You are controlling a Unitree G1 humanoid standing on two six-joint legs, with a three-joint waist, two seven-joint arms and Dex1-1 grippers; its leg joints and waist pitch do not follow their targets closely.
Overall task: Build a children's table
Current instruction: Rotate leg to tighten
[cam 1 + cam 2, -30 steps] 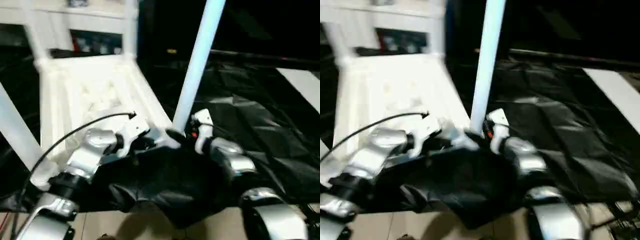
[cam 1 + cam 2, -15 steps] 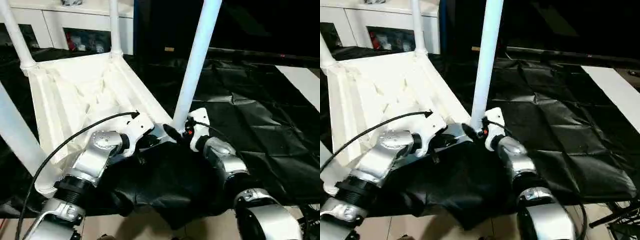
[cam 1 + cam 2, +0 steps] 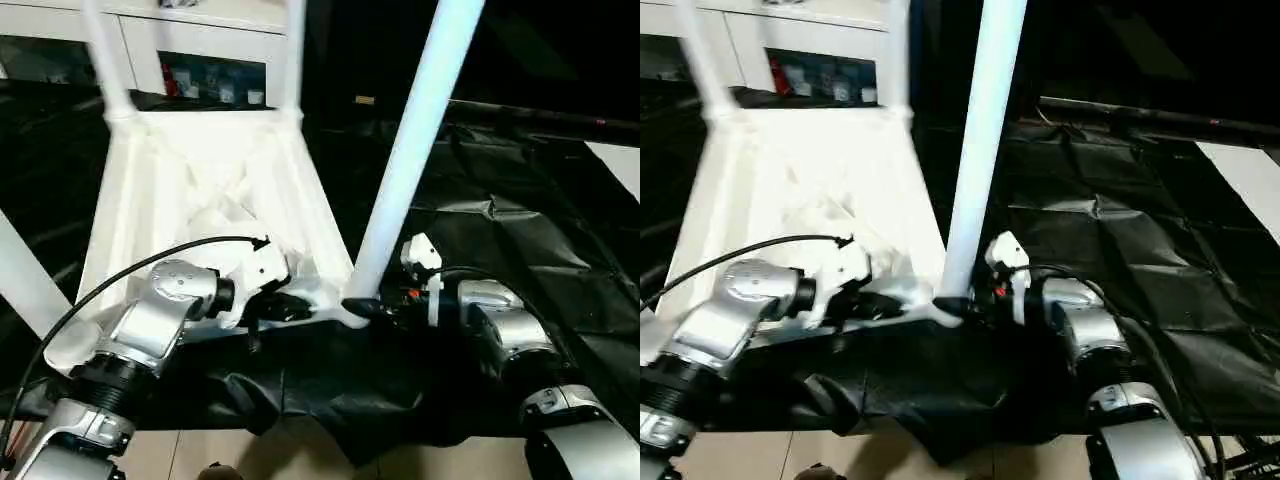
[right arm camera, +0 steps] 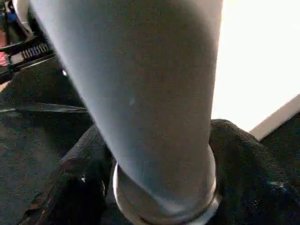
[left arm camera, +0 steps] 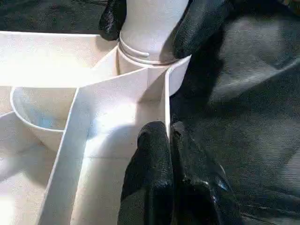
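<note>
Left wrist view: left gripper (image 5: 169,140) is pinched closed on the thin rim wall of the tabletop (image 3: 200,180) next to the near corner socket (image 5: 147,63), bracing it. Same view shows the right gripper's fingers (image 5: 199,23) wrapped either side of the leg (image 3: 420,150) base, just above the socket collar. In the right wrist view the leg stands between the right gripper (image 4: 161,187) jaws, so it's set fairly wide, clasping the leg at the bottom. The table lies upside down on black sheeting (image 3: 520,240) on a work table, ribbed underside up; the leg looks seated but whether fully home I can't tell. To do this step well: keep the left pinch firm so the top can't slide on the sheeting, push or twist the leg straight along the socket axis, grip low near the collar to avoid levering it. It leans slightly in the head view, so check alignment before loading. Further back, two far legs (image 3: 290,50) stand in their sockets, and a white cabinet (image 3: 200,40) sits behind.
</note>
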